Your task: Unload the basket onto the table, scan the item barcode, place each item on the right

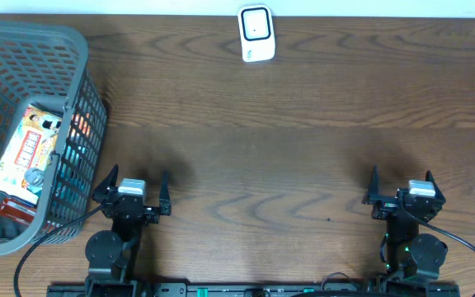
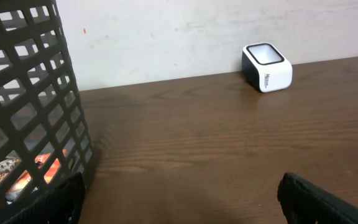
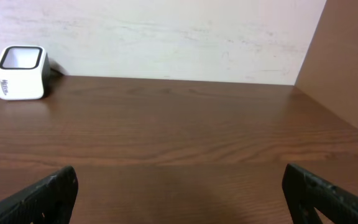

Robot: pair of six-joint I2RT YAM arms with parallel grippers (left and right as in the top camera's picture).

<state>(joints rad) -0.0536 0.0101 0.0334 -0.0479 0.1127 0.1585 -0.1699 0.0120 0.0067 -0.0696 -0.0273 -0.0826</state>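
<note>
The basket runs off the left edge; print on its packets is unreadably small.

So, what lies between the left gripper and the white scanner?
Nothing: only bare table separates the left gripper from the scanner, per the overhead view.

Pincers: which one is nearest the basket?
The left pincer, open right beside the grey mesh basket. The right pincer, also open, sits at the table's opposite side, far from it.

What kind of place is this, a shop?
Probably a pretend shop checkout on a wooden table, not a real store: a small white barcode scanner sits at the far edge, and a grey basket holds packaged goods.
</note>
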